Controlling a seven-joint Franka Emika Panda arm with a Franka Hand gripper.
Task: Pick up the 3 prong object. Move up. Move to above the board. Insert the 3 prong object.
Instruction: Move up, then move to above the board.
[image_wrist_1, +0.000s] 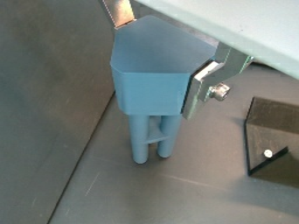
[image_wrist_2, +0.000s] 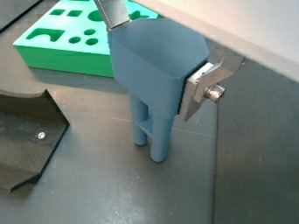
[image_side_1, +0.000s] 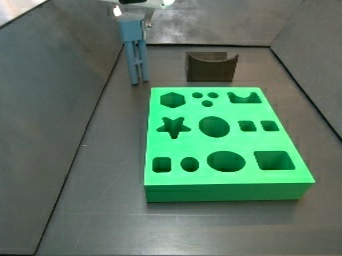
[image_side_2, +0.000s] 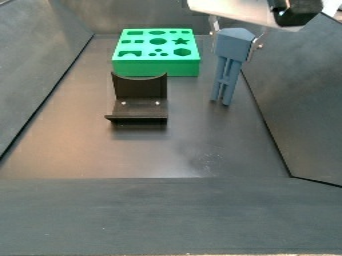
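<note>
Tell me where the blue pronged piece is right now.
The blue pronged piece stands upright on the floor in the gripper, beyond the green board, beside the fixture.

The hand (image_wrist_2: 158, 48) sits up over the 3 prong object (image_wrist_2: 155, 74), clamped on its head in both wrist views, prongs pointing straight down to the table (image_side_2: 187, 140), their tips at or just above it. In a side view the 3 prong object (image_side_1: 134, 50) stands beyond the board's (image_side_1: 221, 140) far left corner, apart from it. The fixture (image_side_1: 210, 66) stands just behind the board's far edge, to the right of the piece. The board lies flat on the table.
</note>
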